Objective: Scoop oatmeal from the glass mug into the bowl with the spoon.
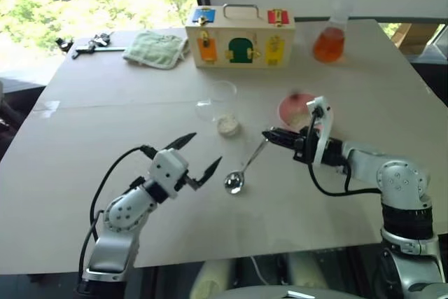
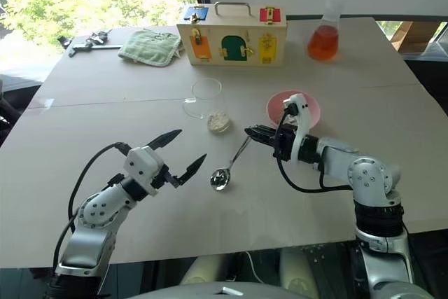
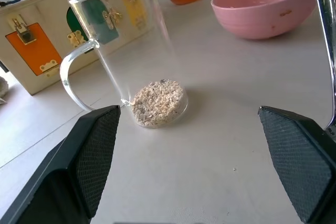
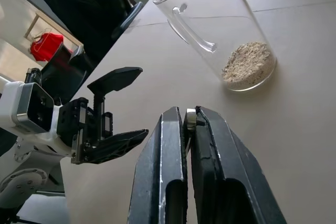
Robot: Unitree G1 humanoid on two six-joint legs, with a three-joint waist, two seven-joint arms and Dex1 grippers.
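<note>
My right gripper (image 2: pixel 250 131) is clenched on the end of the slim shiny silver metal spoon (image 2: pixel 229 163), whose handle slopes down toward me with its oval bowl resting on the pale table (image 2: pixel 105 103); my left gripper (image 2: pixel 183 152) stands released, its two black fingers spread wide and holding nothing, just beside the spoon's bowl. The small clear glass mug (image 1: pixel 218 104) stands upright on the table beyond the spoon, and a small heap of pale off-white flaky oatmeal (image 3: pixel 158 102) lies on its bottom. The small round glossy pink bowl (image 3: pixel 260 4) sits close behind my right wrist, near the mug but apart from it; pale flakes seem to lie in it already, though my wrist hides much of it. I judge that I am between scoops: the spoon is in hand but not in the mug. Next I would lift its bowl, tip it over the mug's rim and reach down to the flakes at the very bottom; my free left fingers may need to steady the mug, since a push from the spoon could slide or tip it. I count one mug, one spoon, one pink bowl and one heap of oatmeal in the mug, and two grippers.
</note>
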